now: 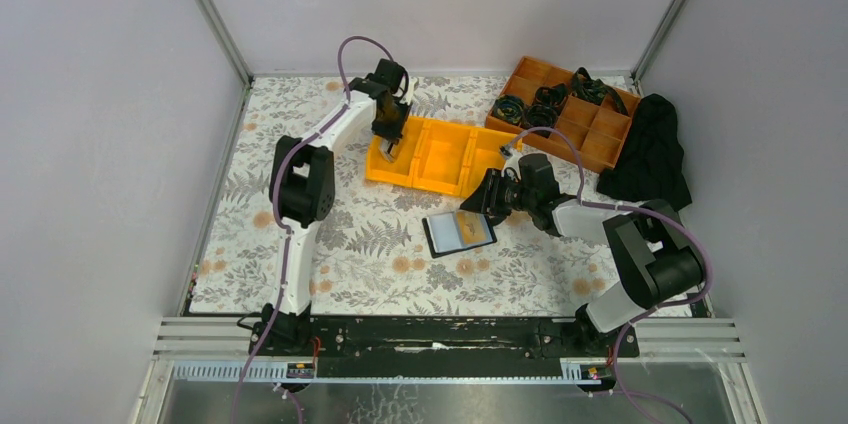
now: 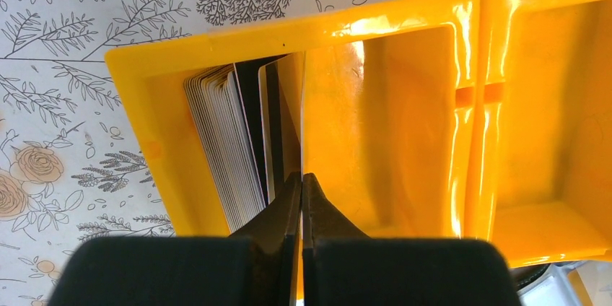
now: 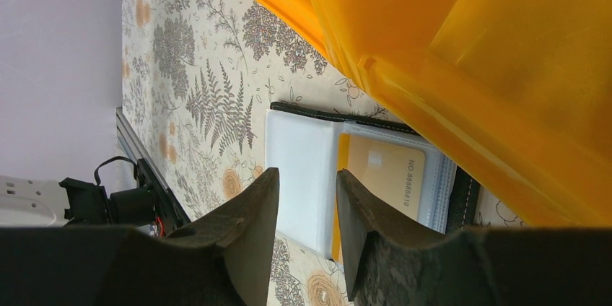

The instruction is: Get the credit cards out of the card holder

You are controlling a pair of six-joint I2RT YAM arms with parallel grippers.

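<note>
Black holder (image 1: 460, 233) lies open on the floral table (image 1: 330, 244), near the yellow bin (image 1: 440, 154), a tan card (image 3: 382, 169) in its clear sleeve. Right gripper (image 3: 307, 198) hovers over it, jaws apart, empty. Left gripper (image 2: 301, 183), clenched, pinches an upright card (image 2: 292, 104) beside stacked cards (image 2: 224, 140) in the bin's left compartment. From the right wrist, the bin cuts off the holder's corner.

Yellow bin (image 1: 440, 156): pale grey credit cards (image 2: 224, 147) inside. Near side of bin: black card holder (image 1: 445, 236), tan card (image 3: 382, 172). Tablecloth (image 1: 350, 244) white, grey ferns, orange flowers.
</note>
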